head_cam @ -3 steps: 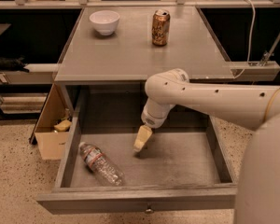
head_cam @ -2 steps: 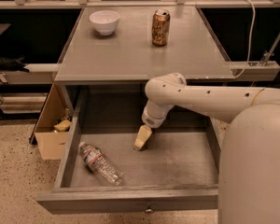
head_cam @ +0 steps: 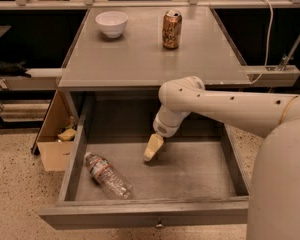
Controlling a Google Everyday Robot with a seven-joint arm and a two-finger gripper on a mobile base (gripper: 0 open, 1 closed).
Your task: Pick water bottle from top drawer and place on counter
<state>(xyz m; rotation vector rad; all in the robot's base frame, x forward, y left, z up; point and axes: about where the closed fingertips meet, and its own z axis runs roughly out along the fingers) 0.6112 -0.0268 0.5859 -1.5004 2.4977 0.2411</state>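
The water bottle (head_cam: 107, 176), clear with a white cap and a red-and-white label, lies on its side in the front left of the open top drawer (head_cam: 190, 171). My gripper (head_cam: 152, 148) hangs inside the drawer near its middle, to the right of the bottle and apart from it, holding nothing. The counter (head_cam: 140, 54) is the grey top above the drawer.
A white bowl (head_cam: 112, 23) stands at the counter's back left and a gold-brown can (head_cam: 171, 29) at its back middle. A cardboard box (head_cam: 57, 136) sits on the floor left of the drawer. My arm (head_cam: 230, 109) reaches in from the right.
The gripper and bottle stay where they were. The arm's near part is still at the right of the view.
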